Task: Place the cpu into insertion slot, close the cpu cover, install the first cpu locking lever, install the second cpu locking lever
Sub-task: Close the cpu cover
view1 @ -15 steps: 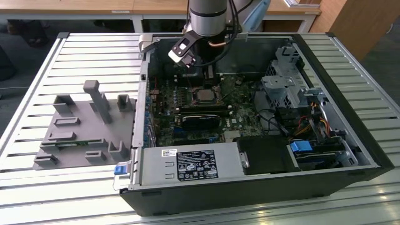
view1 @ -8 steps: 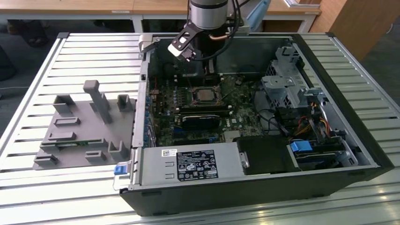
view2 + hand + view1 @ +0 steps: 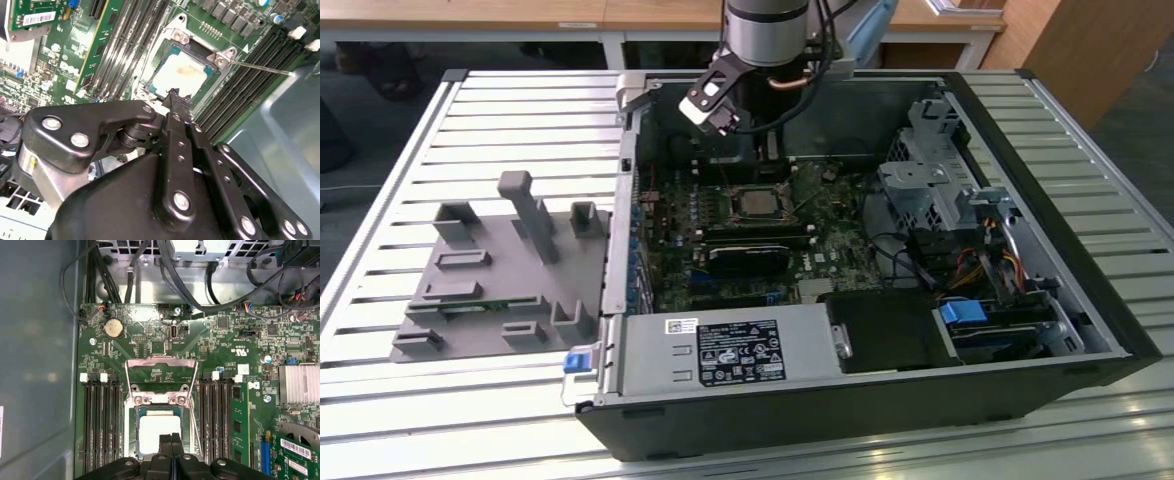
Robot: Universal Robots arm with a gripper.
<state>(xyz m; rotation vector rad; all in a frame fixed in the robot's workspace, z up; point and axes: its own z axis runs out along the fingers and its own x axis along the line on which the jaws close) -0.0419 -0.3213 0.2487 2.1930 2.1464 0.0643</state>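
With the end effector (image 3: 171, 438) closed on nothing just above the cpu (image 3: 154, 424), a skewed push could slip off the cpu cover (image 3: 134, 434).

Matt black metal tool (image 3: 171, 438) — silvery metal cpu (image 3: 152, 427), glossy green board (image 3: 150, 347).

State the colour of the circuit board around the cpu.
The circuit board is green, clearest in the first wrist view.

This was a lab or workshop: an open PC case (image 3: 854, 420) lay on a slatted metal bench (image 3: 520, 110), a grey fixture (image 3: 494, 290) beside it, a robot arm (image 3: 767, 30) above, and wooden desks (image 3: 520, 12) beyond the bench's far edge.
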